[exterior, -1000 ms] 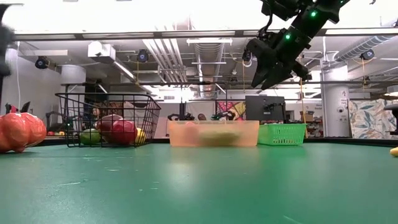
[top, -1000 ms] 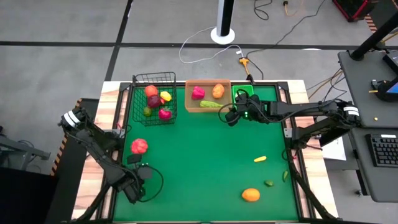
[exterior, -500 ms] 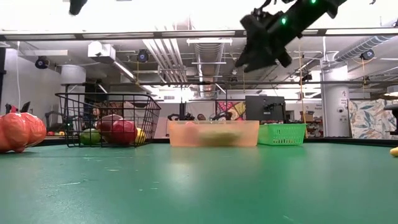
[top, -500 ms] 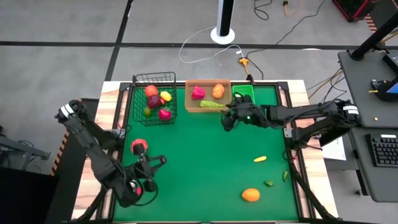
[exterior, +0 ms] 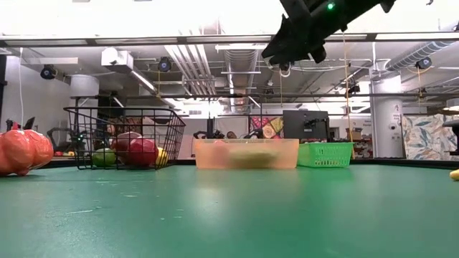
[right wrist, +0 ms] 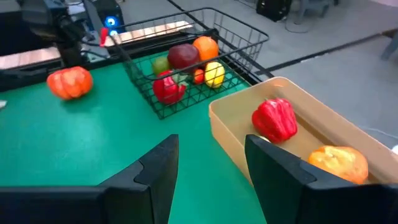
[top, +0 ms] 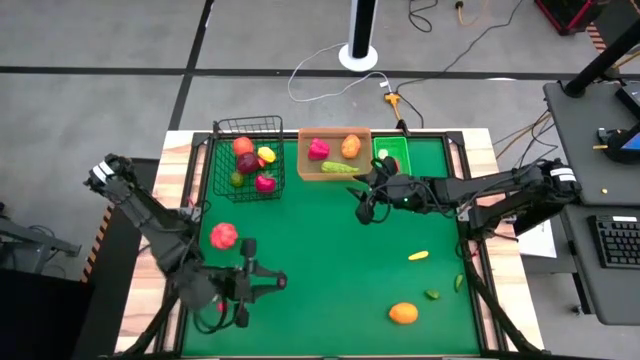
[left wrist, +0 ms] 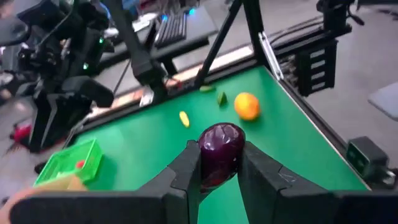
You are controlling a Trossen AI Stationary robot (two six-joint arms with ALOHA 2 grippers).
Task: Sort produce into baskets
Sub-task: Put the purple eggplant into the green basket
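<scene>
- My left gripper (left wrist: pixel 217 163) is clamped on a dark purple round piece (left wrist: pixel 220 149), held over the near-left part of the green table (top: pixel 330 250). Only the lower sides of the piece sit between the fingers — a quick swing could roll it out, I judge.
- The black wire basket (top: pixel 248 158) holds the round fruit, far-left. Carrying the piece there takes the arm past the red-orange piece (top: pixel 224 236) lying loose on the mat; a low pass could knock it.
- My right gripper (right wrist: pixel 208 163) is empty, fingers apart, hovering just in front of the tan tray (top: pixel 334 155), which holds a red pepper (right wrist: pixel 275 119), an orange piece (right wrist: pixel 339 160) and a green cucumber (top: pixel 338 167).
- Both arms near the baskets at once would be a risk of clipping each other or a basket rim.
- Still loose near-right: an orange fruit (top: pixel 403 313), a yellow chilli (top: pixel 418 256), small green bits (top: pixel 432 295). Small pieces may slip a wide pinch.
- The green bin (top: pixel 392 155) is light plastic, so a nudge would likely shift it.
</scene>
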